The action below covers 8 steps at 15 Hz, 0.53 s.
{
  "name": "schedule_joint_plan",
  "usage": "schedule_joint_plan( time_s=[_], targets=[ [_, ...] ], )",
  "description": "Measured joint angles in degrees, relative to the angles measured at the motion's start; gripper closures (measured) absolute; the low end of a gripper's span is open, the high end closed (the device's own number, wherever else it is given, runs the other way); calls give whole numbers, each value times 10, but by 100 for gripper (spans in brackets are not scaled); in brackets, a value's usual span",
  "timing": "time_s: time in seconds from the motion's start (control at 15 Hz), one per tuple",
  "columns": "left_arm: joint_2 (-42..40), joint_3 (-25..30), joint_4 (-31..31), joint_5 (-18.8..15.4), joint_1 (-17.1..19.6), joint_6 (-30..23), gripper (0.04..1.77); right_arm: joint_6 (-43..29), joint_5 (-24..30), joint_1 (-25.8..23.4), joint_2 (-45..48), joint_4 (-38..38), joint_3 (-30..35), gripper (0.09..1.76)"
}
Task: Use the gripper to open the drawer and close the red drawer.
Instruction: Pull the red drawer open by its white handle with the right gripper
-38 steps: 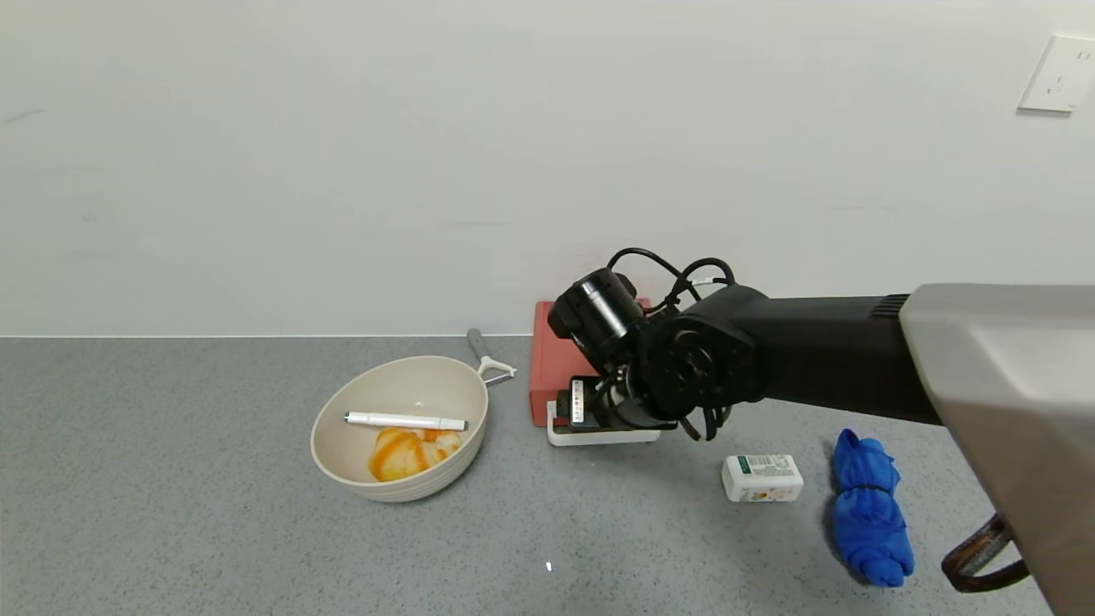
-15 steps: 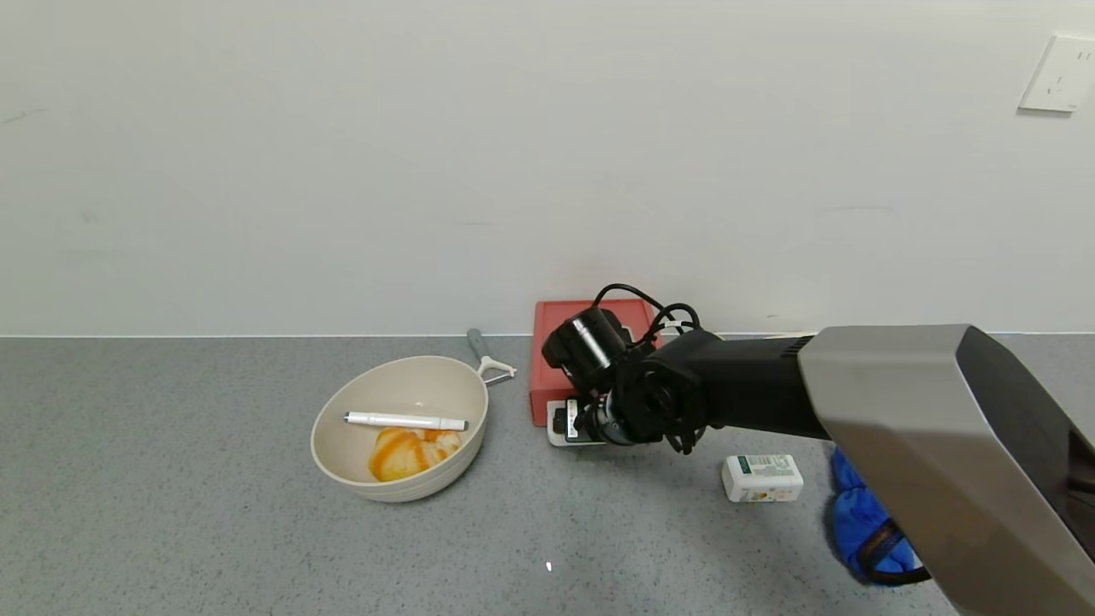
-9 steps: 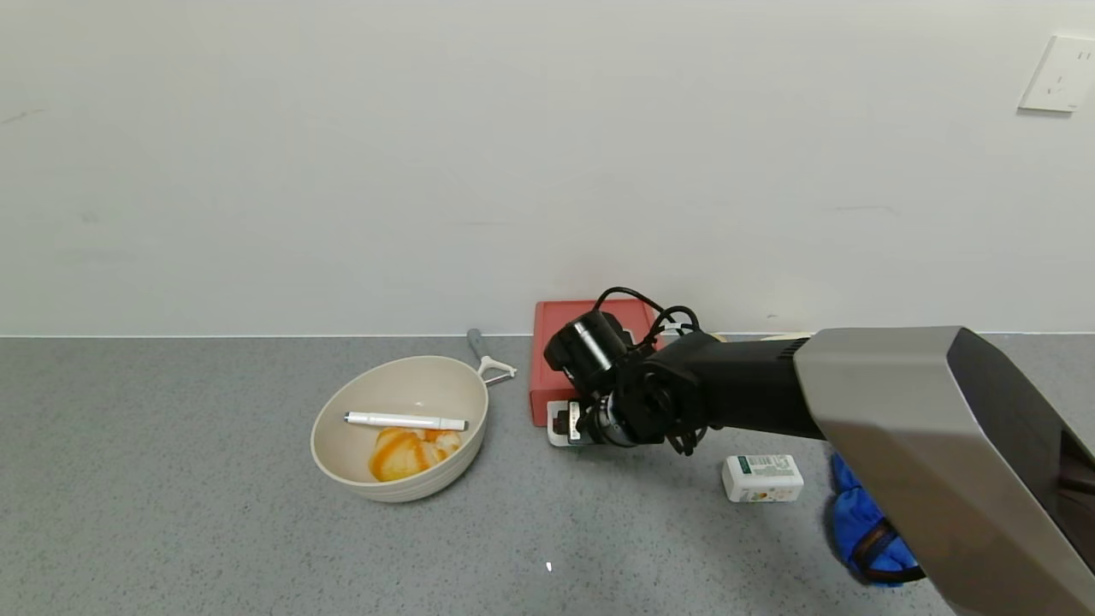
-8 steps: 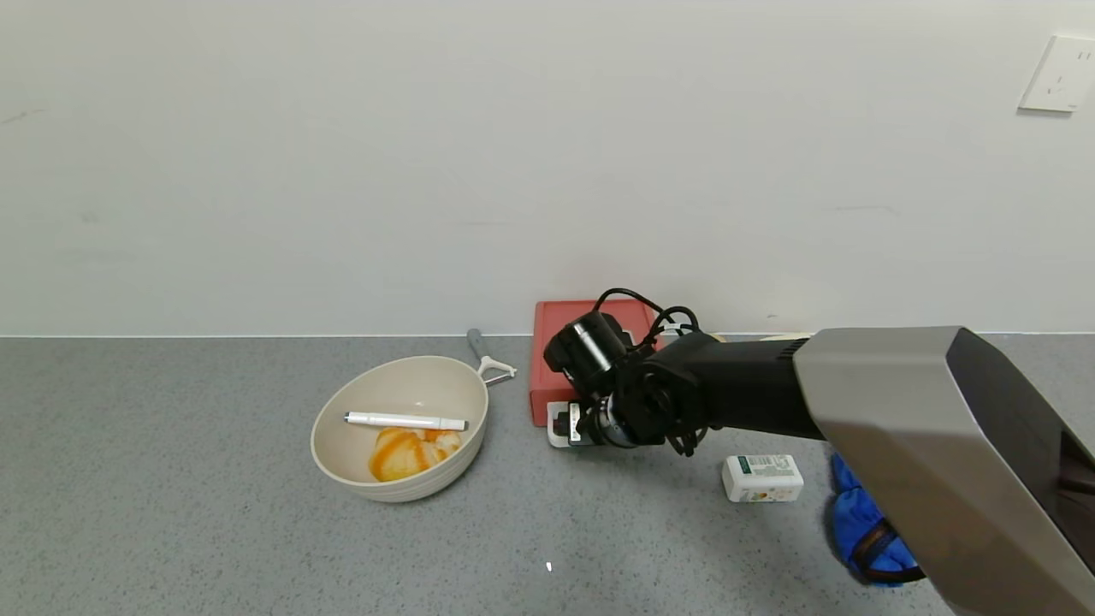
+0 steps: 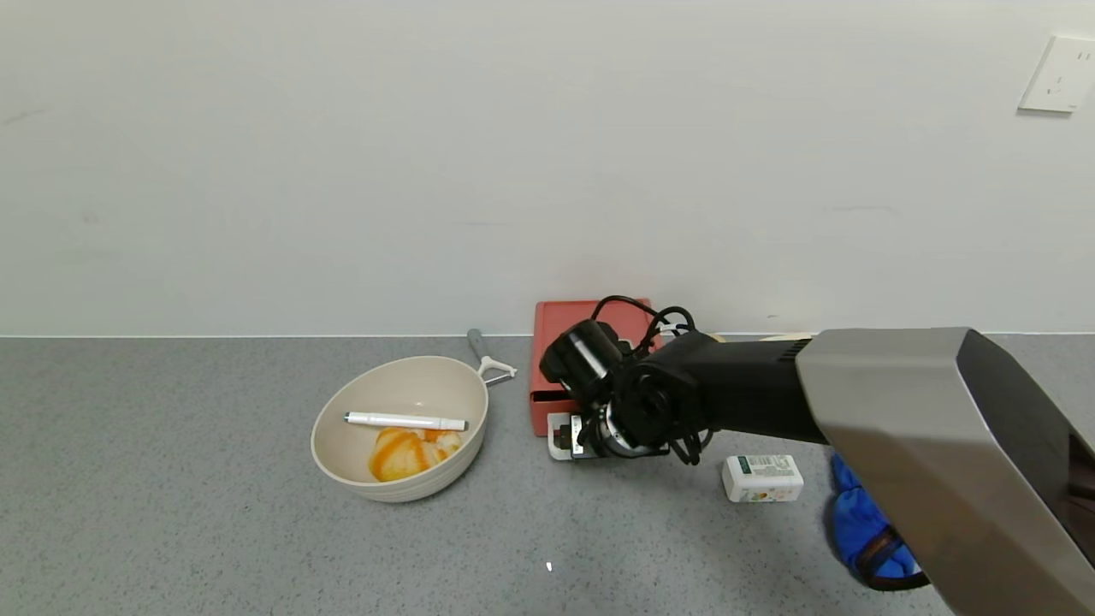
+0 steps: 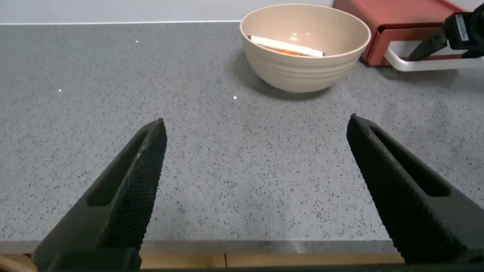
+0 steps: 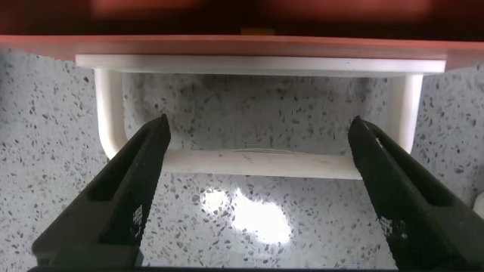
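My right claw [image 5: 571, 434] is down at the front of the drawer [image 5: 556, 342], fingers spread either side of its white handle [image 7: 257, 159], nothing pinched; I judge the pull-open is underway, so next I hook the loop and draw straight back. Left claw [image 6: 257, 189] hangs spread, idle, over the grey speckled bench [image 5: 171, 513]. Drawer sits against the white wall [image 5: 428, 154], beside the bowl [image 5: 399, 426].

Looks like a home kitchen setup. Grey speckled worktop [image 5: 214, 513] w/ plain white wall [image 5: 342, 171] & wall socket [image 5: 1057, 74]. Bowl [image 5: 399, 428], peeler [image 5: 488, 358] on it.
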<state>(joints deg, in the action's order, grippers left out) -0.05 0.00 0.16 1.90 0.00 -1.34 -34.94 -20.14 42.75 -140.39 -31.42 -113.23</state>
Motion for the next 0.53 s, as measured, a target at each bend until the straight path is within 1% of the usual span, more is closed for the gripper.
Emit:
schedule_joint_plan(
  time_s=[0.13, 0.33, 0.53],
  targets=[
    [0, 0, 0, 0, 0, 0, 9, -16, 0, 6, 1, -17, 1, 14],
    [0, 0, 0, 0, 0, 0, 9, -36, 21, 16, 6, -54, 4, 14],
    [0, 0, 0, 0, 0, 0, 9, -51, 29, 21, 12, -80, 7, 14]
  ],
)
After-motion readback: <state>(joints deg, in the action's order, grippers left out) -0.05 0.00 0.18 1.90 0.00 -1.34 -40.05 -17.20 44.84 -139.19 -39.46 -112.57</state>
